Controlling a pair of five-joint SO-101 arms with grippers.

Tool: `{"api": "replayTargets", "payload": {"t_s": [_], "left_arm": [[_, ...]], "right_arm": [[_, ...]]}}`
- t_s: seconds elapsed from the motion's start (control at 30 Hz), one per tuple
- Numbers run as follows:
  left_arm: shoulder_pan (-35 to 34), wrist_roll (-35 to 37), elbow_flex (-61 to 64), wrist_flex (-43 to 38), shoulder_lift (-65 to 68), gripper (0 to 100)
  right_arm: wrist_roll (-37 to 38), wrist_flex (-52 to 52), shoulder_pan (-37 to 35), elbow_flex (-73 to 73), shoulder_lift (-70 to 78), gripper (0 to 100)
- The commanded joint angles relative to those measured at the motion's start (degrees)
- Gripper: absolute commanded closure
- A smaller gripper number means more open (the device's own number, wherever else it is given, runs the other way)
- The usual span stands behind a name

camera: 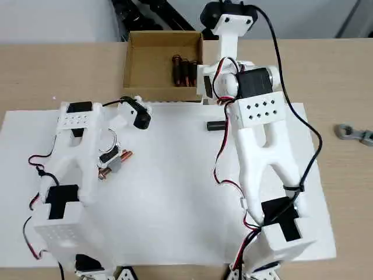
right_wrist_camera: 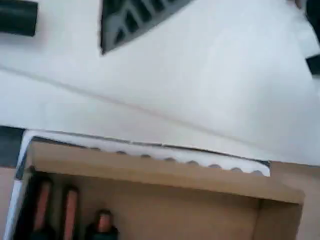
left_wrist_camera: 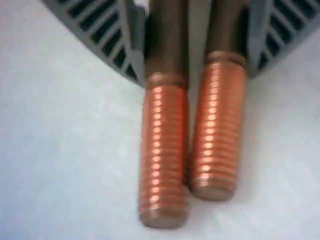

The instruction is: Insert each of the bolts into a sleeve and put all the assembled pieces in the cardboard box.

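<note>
Two copper bolts (left_wrist_camera: 165, 160) (left_wrist_camera: 217, 135) lie side by side on the white mat (camera: 175, 192). My left gripper (left_wrist_camera: 195, 65) is down over them, a grey finger (left_wrist_camera: 110, 35) pressed against each outer side. In the high view this gripper (camera: 112, 160) sits at the mat's left with the bolts (camera: 116, 163) sticking out of it. A single black sleeve (camera: 214, 125) (right_wrist_camera: 17, 17) lies at the mat's far side. The cardboard box (camera: 137, 64) (right_wrist_camera: 165, 175) holds several assembled pieces (camera: 183, 70) (right_wrist_camera: 70, 210). My right gripper (camera: 208, 84) hovers at the box's near right corner.
A metal wrench (camera: 352, 133) lies on the bare wooden table to the right of the mat. The right arm (camera: 262, 146) stretches across the mat's right half. Open mat lies between the two arms.
</note>
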Motion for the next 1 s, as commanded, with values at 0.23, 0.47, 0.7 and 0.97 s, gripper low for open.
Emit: {"api": "replayTargets", "payload": {"t_s": [0.23, 0.47, 0.7, 0.97], "left_arm": [[4.92, -14.59, -11.30, 16.97, -8.97, 100], [8.70, -22.15, -11.30, 16.97, -16.35, 100], [7.38, -35.34, -11.47, 16.88, -17.93, 100], [6.95, -43.96, -11.21, 16.88, -16.00, 100]], "right_arm": [[0.44, 0.13, 0.13, -2.55, -3.38, 79.9], [0.44, -0.13, 0.13, -2.55, -3.47, 79.9], [0.44, 0.04, 0.40, -2.64, -3.47, 79.9], [0.44, -0.31, 0.13, -2.64, -3.56, 79.9]]}}
